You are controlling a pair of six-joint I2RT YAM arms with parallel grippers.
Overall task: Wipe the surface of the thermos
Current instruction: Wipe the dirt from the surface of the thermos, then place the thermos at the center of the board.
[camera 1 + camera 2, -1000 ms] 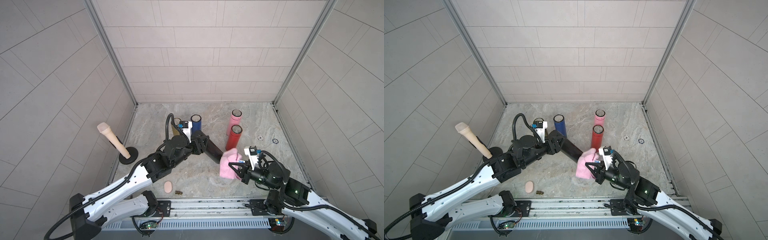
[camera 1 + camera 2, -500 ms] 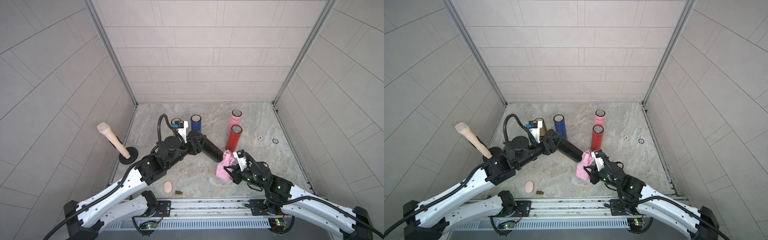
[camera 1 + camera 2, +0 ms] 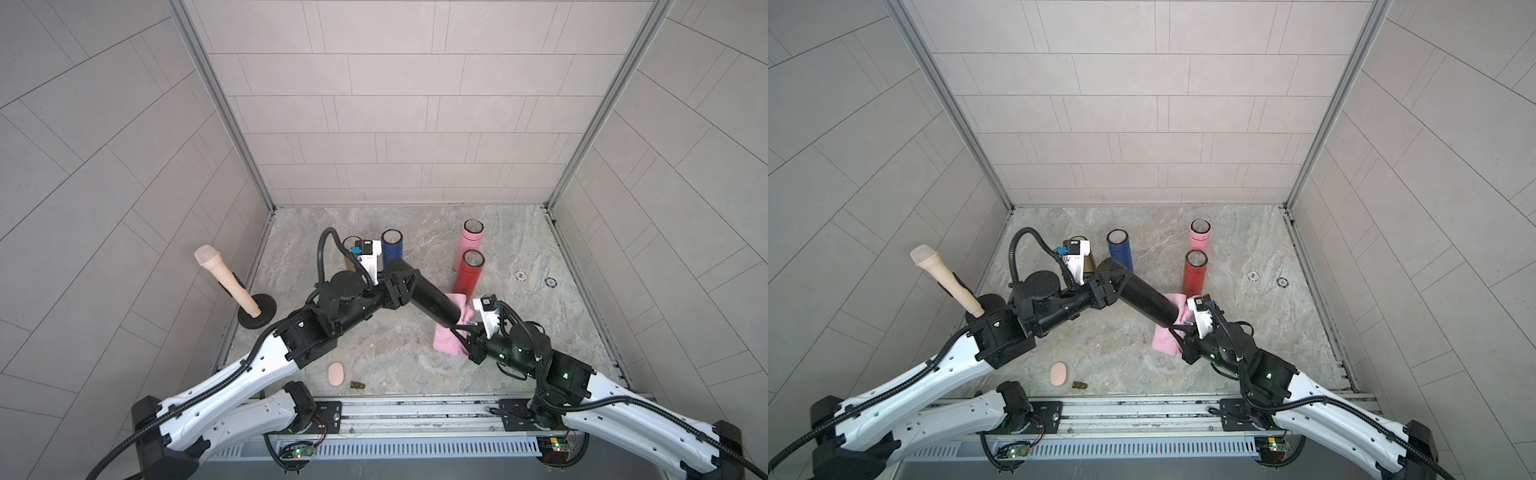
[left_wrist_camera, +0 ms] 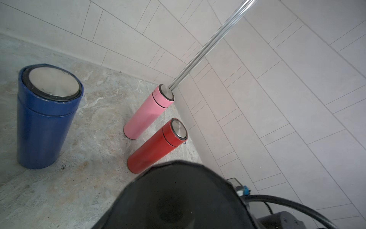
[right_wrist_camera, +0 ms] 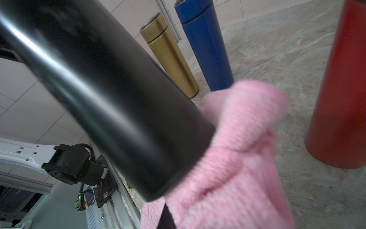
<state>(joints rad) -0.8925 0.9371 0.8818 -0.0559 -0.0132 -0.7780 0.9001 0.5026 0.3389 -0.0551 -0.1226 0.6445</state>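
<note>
Sliding closer since a second ago, the right gripper point(image 3: 464, 337), clenched on the pink cloth point(image 3: 445, 347), now presses it against the low end of the black thermos point(image 3: 432, 300), gripped tilted above the floor point(image 3: 374, 353) by the left gripper point(image 3: 398, 286); wiping looks underway, with the upper body apparently left.

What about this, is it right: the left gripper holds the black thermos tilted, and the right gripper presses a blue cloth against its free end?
Not quite: the cloth is pink, not blue, as the right wrist view shows plainly. The rest stands: the left gripper holds the black thermos tilted, and the right gripper presses the cloth against its free end.
</note>
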